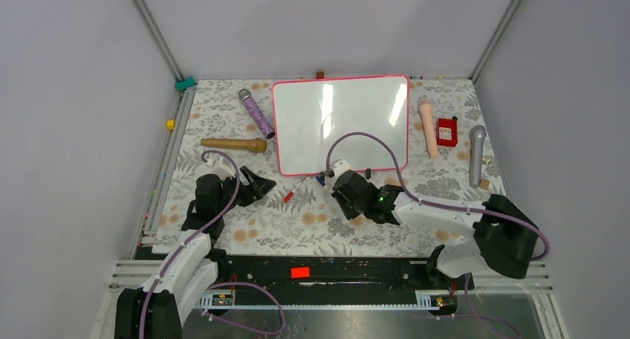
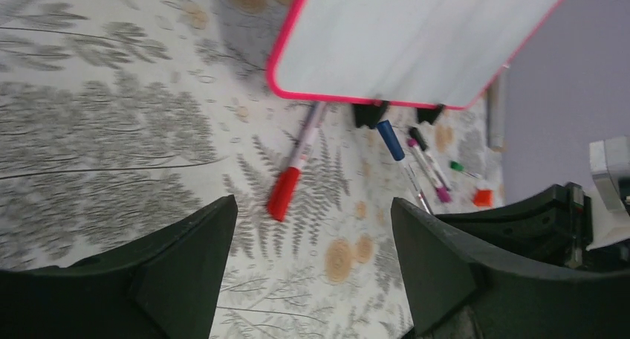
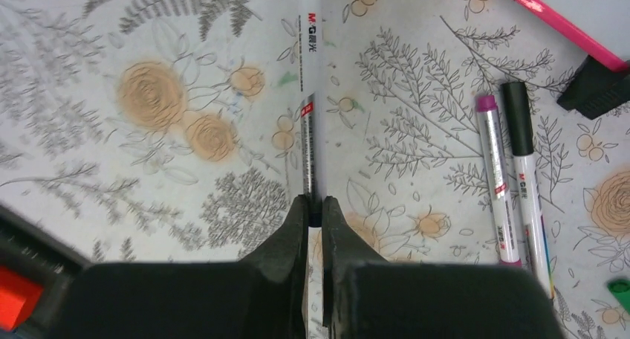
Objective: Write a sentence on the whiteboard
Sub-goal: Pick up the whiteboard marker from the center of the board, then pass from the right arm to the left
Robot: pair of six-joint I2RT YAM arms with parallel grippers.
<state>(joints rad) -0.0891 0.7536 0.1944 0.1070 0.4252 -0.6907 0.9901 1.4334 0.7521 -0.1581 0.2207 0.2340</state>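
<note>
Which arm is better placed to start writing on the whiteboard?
Right. The right arm has jaws shut on the blue marker beside the whiteboard; the left arm has open, empty jaws.

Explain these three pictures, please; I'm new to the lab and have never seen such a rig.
Two robot arms sit side by side. The wide picture looks down from above: left arm, right arm, and a blank whiteboard on a flowered cloth. The other two come from cameras on each wrist, with the dark jaws at the bottom. The right arm's jaws are shut on a blue-capped marker. The left arm's jaws stand open, a red-capped marker lying on the cloth ahead.
</note>
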